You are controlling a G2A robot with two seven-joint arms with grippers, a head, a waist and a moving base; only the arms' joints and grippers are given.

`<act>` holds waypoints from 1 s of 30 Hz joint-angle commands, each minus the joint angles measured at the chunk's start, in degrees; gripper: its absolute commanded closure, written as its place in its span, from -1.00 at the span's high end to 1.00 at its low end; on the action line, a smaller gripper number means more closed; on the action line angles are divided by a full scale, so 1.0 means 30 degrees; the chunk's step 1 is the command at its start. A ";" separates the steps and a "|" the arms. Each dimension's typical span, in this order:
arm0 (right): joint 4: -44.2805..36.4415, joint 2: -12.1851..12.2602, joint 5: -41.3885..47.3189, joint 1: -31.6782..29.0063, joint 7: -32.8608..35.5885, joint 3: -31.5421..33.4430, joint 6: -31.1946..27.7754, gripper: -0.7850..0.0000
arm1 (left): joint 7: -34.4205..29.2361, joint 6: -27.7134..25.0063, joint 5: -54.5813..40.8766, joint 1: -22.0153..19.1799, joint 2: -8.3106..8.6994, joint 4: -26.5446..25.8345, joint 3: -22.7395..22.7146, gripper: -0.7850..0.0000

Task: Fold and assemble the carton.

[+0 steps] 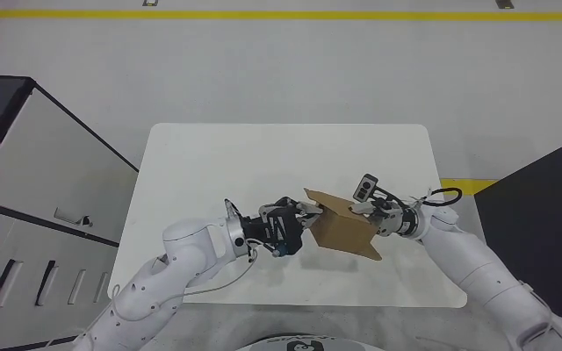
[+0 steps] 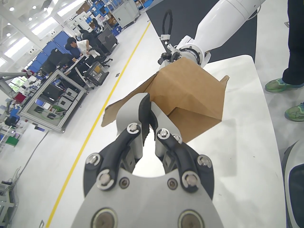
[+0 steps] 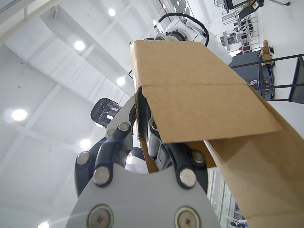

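Observation:
A brown carton (image 1: 342, 225) is held up over the white table (image 1: 219, 158) between both arms, partly opened into a box with loose flaps. My left gripper (image 1: 299, 226) is shut on a flap at the carton's left end; in the left wrist view its fingers (image 2: 148, 115) pinch the cardboard edge of the carton (image 2: 190, 91). My right gripper (image 1: 367, 219) is shut on the carton's right end. In the right wrist view its fingers (image 3: 142, 119) clamp a torn panel edge of the carton (image 3: 190, 100), which extends away from the camera.
A light grey cabinet (image 1: 35, 175) stands left of the table and a black surface (image 1: 527, 202) to its right. A person's legs and green shoes (image 2: 280, 84) stand beside the table's front edge. A yellow floor line (image 1: 281, 15) runs behind.

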 commanded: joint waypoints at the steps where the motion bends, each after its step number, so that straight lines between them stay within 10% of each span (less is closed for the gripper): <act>1: -0.0083 0.0000 -0.0061 -0.0019 0.0000 -0.0029 0.0019 -1.00 | 0.0037 -0.0103 0.0053 0.0030 -0.0003 -0.0001 0.0116 -1.00; 30: -0.0413 0.0096 -0.0160 -0.0576 0.0000 0.0108 -0.0437 -1.00 | 0.0459 -0.0262 0.0173 0.0680 0.0101 -0.0219 -0.0098 -1.00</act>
